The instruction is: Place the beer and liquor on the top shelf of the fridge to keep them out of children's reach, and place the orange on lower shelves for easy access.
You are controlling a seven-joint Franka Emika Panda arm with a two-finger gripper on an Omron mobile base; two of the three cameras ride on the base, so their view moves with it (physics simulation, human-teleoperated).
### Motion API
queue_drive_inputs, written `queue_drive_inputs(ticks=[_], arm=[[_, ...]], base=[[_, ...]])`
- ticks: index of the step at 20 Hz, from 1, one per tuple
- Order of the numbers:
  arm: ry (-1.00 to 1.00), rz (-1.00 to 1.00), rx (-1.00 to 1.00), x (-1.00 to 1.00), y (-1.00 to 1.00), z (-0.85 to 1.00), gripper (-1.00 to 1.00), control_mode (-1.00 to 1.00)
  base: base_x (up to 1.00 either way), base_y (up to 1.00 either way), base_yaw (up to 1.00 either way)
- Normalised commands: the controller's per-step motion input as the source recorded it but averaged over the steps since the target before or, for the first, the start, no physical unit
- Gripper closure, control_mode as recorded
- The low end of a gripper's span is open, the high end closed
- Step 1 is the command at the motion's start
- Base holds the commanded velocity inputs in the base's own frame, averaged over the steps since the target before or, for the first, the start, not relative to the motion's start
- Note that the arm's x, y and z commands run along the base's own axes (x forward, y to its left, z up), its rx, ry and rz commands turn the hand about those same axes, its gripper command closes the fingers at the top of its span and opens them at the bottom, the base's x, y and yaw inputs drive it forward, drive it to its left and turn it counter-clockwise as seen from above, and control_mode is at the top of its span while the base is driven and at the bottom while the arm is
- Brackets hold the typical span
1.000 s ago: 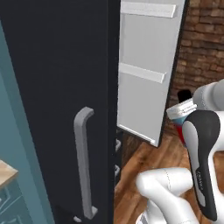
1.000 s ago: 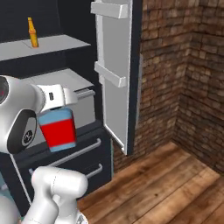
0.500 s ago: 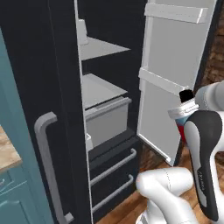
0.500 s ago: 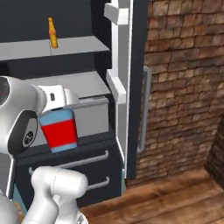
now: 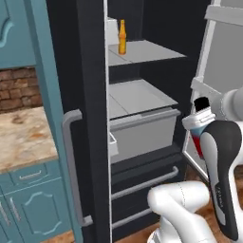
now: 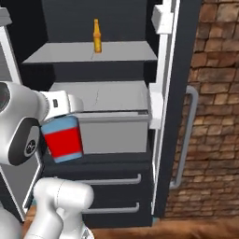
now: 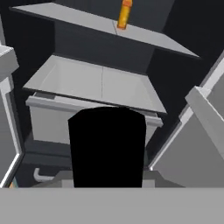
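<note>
Beer: already on top shelf of the fridge; liquor: clamped in the jaws, low before that shelf, unshelved; orange: placement judged outstanding.

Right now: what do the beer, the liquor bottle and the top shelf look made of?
Beer: amber glass, likely; tinted, slightly glossy, yellowish cap.
Liquor: can't tell glass from plastic; flat opaque red and light blue, black cap.
Top shelf: matte grey panel, plastic or painted metal; no shine.
</note>
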Motion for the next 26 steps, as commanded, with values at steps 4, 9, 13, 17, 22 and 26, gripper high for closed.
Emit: queue_drive_inputs(ticks=[4, 9, 13, 17, 22, 26], arm=[[0.00, 0.00, 0.00, 0.00, 0.00, 0.00, 1.00, 1.00], [0.00, 0.00, 0.00, 0.00, 0.00, 0.00, 1.00, 1.00], [0.00, 0.00, 0.00, 0.00, 0.00, 0.00, 1.00, 1.00], [-0.19, 0.08, 0.06, 0.04, -0.02, 0.00, 1.00, -1.00], [-0.26, 0.01, 0.04, 0.00, 0.00, 0.10, 1.00, -1.00], [-0.23, 0.00, 0.05, 0.00, 0.00, 0.39, 1.00, -1.00]], base=[[0.64, -0.30, 0.32], [0.65, -0.40, 0.24], [0.56, -0.34, 0.18], [0.08, -0.03, 0.04], [0.00, 0.00, 0.00], [0.00, 0.00, 0.00]])
